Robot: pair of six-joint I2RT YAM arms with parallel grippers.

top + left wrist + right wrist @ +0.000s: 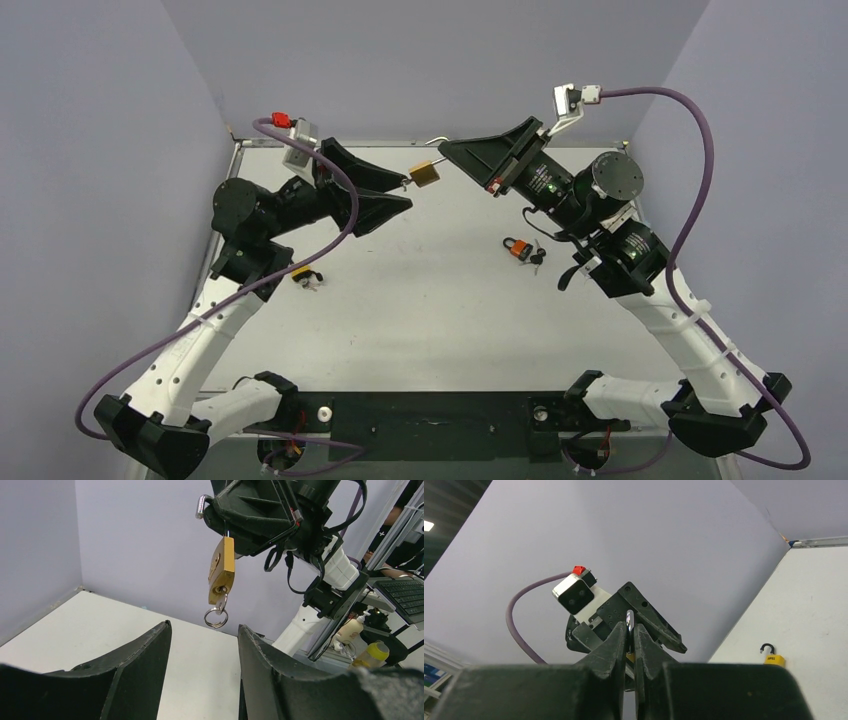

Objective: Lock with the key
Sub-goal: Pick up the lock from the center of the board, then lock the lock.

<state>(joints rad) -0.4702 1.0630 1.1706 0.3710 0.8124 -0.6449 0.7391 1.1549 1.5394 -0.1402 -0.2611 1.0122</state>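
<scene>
A brass padlock [425, 174] hangs in the air at the back of the table, held by its silver shackle [629, 622] in my shut right gripper [447, 150]. In the left wrist view the padlock [222, 570] hangs upright below the right gripper [220, 522], with a key in its bottom keyhole and a key ring [216, 616] dangling from it. My left gripper [408, 193] is open and empty, just left of and below the padlock. Its fingers [145, 650] sit apart under the key ring without touching it.
An orange padlock [516, 249] with keys [537, 258] lies right of centre on the white table [420, 320]. A yellow padlock [302, 277] lies at the left, also in the right wrist view [772, 656]. Purple walls enclose the back and sides.
</scene>
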